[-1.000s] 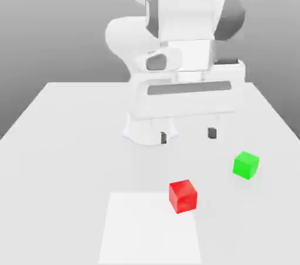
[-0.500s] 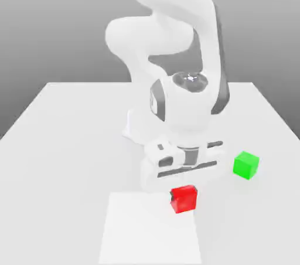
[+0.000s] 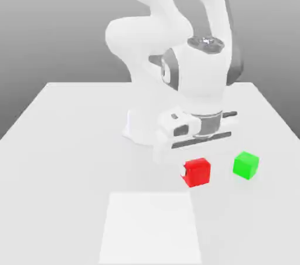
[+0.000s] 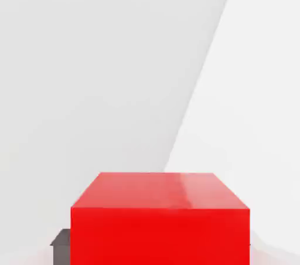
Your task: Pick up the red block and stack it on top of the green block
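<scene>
From my seat I see the arm (image 3: pixel 176 35) bent over the white table (image 3: pixel 58 141), its wrist pointing straight down. The gripper (image 3: pixel 198 167) is clenched on the red block (image 3: pixel 197 172) (one dark fingertip (image 4: pixel 61 240) peeks out beside the cube in the hand view). The red block hangs just under the hand, seemingly a little above the table, near the green block (image 3: pixel 245 165) but apart from it, on the exterior view's left of it. The green block sits on the table alone. A paler square patch (image 3: pixel 149 228) lies nearer the camera.
</scene>
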You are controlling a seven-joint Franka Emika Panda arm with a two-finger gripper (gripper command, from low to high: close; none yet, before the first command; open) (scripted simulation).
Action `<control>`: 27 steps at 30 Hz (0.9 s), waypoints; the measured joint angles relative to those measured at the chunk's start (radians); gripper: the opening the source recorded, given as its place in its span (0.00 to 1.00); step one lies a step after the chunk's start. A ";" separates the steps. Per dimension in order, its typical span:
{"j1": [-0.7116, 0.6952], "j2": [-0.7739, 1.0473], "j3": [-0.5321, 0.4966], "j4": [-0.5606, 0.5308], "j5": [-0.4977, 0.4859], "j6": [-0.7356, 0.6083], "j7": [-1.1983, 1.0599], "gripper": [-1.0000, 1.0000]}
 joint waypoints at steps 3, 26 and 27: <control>0.062 -0.034 0.049 -0.005 0.037 -0.025 0.037 0.00; 0.154 0.071 0.333 -0.019 -0.163 0.064 0.443 0.00; 0.144 0.090 0.338 -0.019 -0.180 0.084 0.454 0.00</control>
